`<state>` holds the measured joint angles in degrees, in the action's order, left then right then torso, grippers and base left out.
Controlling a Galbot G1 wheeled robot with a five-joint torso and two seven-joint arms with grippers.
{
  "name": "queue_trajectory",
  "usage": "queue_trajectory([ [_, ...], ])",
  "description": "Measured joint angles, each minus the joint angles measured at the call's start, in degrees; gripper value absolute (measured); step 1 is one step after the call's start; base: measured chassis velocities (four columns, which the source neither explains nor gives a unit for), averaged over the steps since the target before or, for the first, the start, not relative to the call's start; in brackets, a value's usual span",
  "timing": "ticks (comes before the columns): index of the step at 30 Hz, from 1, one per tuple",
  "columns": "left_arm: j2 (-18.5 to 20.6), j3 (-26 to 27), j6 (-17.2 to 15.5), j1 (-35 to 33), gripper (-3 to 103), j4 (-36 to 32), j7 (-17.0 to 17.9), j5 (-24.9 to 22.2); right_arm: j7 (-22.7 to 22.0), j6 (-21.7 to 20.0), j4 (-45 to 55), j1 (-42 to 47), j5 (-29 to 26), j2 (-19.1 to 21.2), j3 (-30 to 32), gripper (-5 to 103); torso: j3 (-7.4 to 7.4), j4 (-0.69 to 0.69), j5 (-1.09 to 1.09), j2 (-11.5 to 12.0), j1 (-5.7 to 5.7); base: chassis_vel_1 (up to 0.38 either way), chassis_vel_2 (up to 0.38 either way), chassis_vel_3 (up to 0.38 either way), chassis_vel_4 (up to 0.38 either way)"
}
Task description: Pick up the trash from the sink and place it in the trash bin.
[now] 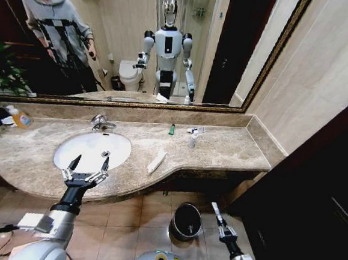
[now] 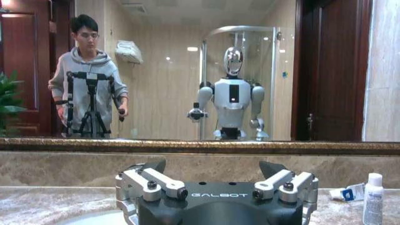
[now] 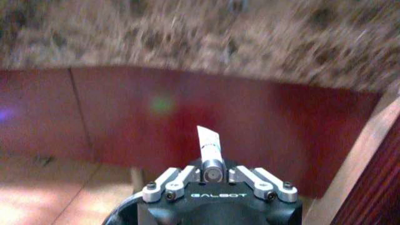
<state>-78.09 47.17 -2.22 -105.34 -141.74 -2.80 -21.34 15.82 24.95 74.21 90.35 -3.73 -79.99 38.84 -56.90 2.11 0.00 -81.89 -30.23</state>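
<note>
The white oval sink (image 1: 118,147) is set in the beige marble countertop. My left gripper (image 1: 86,168) hovers open over the basin's front rim, and its wrist view shows the gripper (image 2: 212,169) spread with nothing between the fingers. Trash lies on the counter: a long flat white packet (image 1: 157,162) right of the sink, a tiny green tube (image 1: 171,129) and small whitish wrappers (image 1: 195,130) near the mirror. Down by the floor, my right gripper (image 1: 221,224) is shut on a small white squeeze tube, just right of the black trash bin (image 1: 186,221).
A white-capped bottle of orange soap stands at the counter's far left and a chrome faucet (image 1: 100,122) behind the basin. A small white bottle (image 1: 192,140) stands near the wrappers. A dark wooden cabinet front (image 3: 187,108) faces the right gripper, and a dark door (image 1: 313,195) is at the right.
</note>
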Motion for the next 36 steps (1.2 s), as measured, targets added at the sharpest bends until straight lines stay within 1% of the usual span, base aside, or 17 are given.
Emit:
queue_trajectory([
  [1, 0.0, 0.0, 0.0, 0.0, 100, 0.0, 0.0, 0.0, 0.01, -0.28, -1.97, -1.29, 0.66, -0.16, -0.95, 18, 0.0, 0.0, 0.0, 0.0, 0.0, 0.0, 0.0, 0.0, 0.0],
  [5, 0.0, 0.0, 0.0, 0.0, 100, 0.0, 0.0, 0.0, -0.01, -1.09, -4.68, -2.93, 2.13, -0.43, -2.37, 18, 0.0, 0.0, 0.0, 0.0, 0.0, 0.0, 0.0, 0.0, 0.0],
  [9, 0.0, 0.0, 0.0, 0.0, 100, 0.0, 0.0, 0.0, -0.13, -1.38, -14.73, -8.35, 10.14, -1.86, -3.43, 18, 0.0, 0.0, 0.01, 0.0, 0.0, 0.0, 0.0, 0.0, 0.0],
  [10, 0.0, 0.0, 0.0, 0.0, 100, 0.0, 0.0, 0.0, -0.13, -1.38, -14.73, -8.35, 10.14, -1.86, -3.43, 18, 0.0, 0.0, 0.01, 0.0, 0.0, 0.0, 0.0, 0.0, 0.0],
  [12, 0.0, 0.0, 0.0, 0.0, 100, 0.0, 0.0, 0.0, -0.15, -3.09, -17.29, -10.13, 12.01, -2.36, -4.31, 18, 0.0, 0.0, -0.01, 0.0, 0.0, 0.0, 0.0, 0.0, 0.0],
  [17, 0.0, 0.0, 0.0, 0.0, 100, 0.0, 0.0, 0.0, -0.15, -4.35, -19.44, -12.64, 14.65, -3.78, -5.67, 18, 0.0, 0.0, 0.0, 0.0, 0.0, 0.0, 0.0, 0.0, 0.0],
  [20, 0.0, 0.0, 0.0, 0.0, 100, 0.0, 0.0, 0.0, -0.15, -5.01, -22.87, -15.95, 17.91, -5.18, -6.55, 18, 0.0, 0.0, 0.0, 0.0, 0.0, 0.0, 0.0, 0.0, 0.0],
  [25, 0.0, 0.0, 0.0, 0.0, 100, 0.0, 0.0, 0.0, -0.34, -4.69, -26.91, -19.46, 20.43, -6.54, -6.72, 18, 0.0, 0.0, 0.0, 0.0, 0.0, 0.0, 0.0, 0.0, 0.0],
  [30, 0.0, 0.0, 0.0, 0.0, 100, 0.0, 0.0, 0.0, -0.61, -4.08, -29.47, -21.98, 23.02, -6.94, -6.62, 18, 0.0, 0.0, 0.0, 0.0, 0.0, 0.0, 0.0, 0.0, 0.0],
  [36, 0.0, 0.0, 0.0, 0.0, 100, 0.0, 0.0, 0.0, -0.2, -3.82, -30.07, -22.69, 23.56, -6.81, -6.49, 17, 0.0, 0.0, 0.0, 0.0, 0.0, 0.0, 0.0, 0.0, 0.0],
])
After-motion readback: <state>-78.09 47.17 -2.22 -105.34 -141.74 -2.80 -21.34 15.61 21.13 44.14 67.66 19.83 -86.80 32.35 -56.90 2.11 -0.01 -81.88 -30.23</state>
